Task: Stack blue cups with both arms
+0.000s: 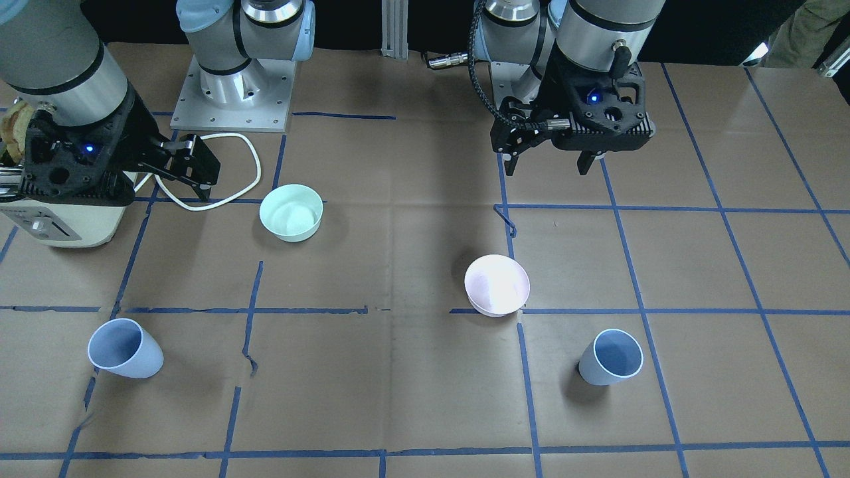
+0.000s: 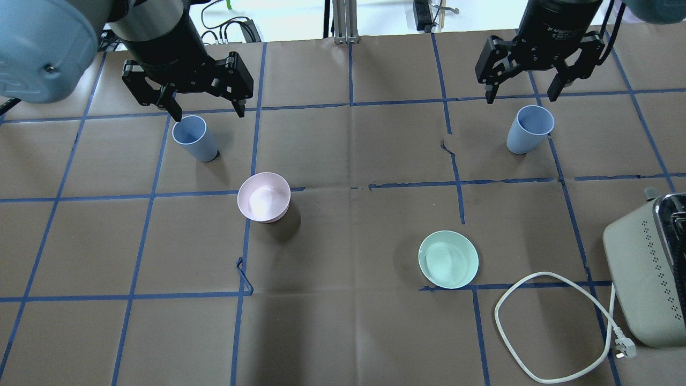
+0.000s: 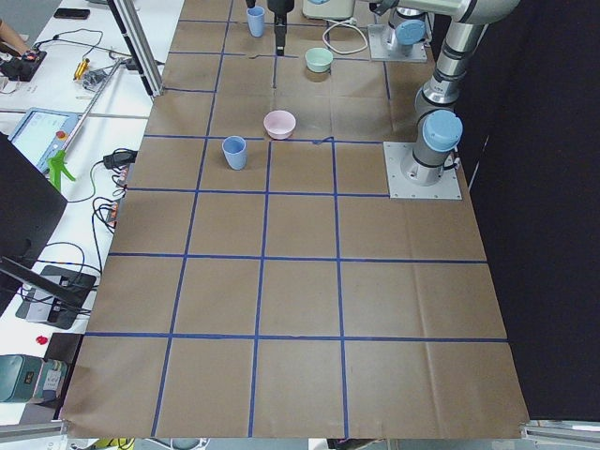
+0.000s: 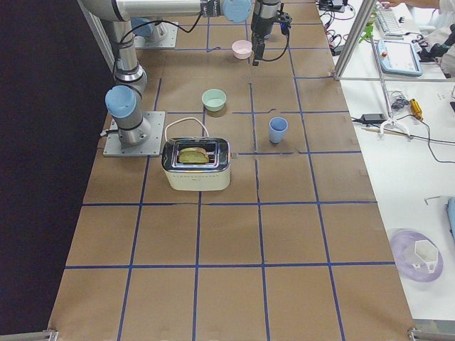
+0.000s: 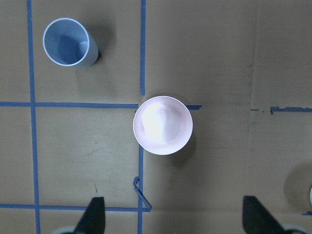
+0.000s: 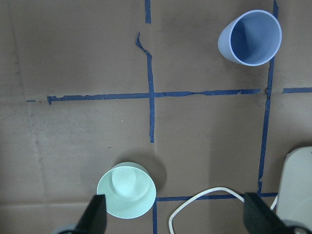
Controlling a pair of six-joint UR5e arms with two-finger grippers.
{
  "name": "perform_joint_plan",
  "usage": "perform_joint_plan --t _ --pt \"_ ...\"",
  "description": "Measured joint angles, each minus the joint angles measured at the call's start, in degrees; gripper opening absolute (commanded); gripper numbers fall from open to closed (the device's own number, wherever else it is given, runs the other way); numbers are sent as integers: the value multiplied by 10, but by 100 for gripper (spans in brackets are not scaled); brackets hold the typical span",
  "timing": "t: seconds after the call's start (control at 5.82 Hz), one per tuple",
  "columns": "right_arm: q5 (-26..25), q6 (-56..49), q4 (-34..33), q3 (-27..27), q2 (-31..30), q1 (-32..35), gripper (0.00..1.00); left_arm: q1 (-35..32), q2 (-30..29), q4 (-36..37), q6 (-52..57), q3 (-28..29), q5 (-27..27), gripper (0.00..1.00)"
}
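Observation:
Two pale blue cups stand upright and far apart on the brown table. One cup (image 2: 194, 138) is on the left, also in the left wrist view (image 5: 66, 41). The other cup (image 2: 529, 129) is on the right, also in the right wrist view (image 6: 251, 38). My left gripper (image 2: 209, 113) hangs open and empty high above the table, short of its cup. My right gripper (image 2: 522, 98) hangs open and empty high above the table, apart from its cup. In the front view the left gripper (image 1: 547, 169) is far from its cup (image 1: 611, 357).
A pale pink bowl (image 2: 263, 197) stands near the left cup. A mint-green bowl (image 2: 448, 259) stands right of centre. A cream toaster (image 2: 648, 268) with a white cable (image 2: 536, 321) is at the near right. Blue tape lines grid the table.

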Motion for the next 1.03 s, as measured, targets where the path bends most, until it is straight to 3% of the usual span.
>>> perform_joint_plan --t 0.69,1.03 --pt "-2 -31 -6 0 1 -23 100 5 4 -2 2 -3 3 98" --pt "3 -131 -13 1 8 -130 100 20 5 -3 14 -5 1 98"
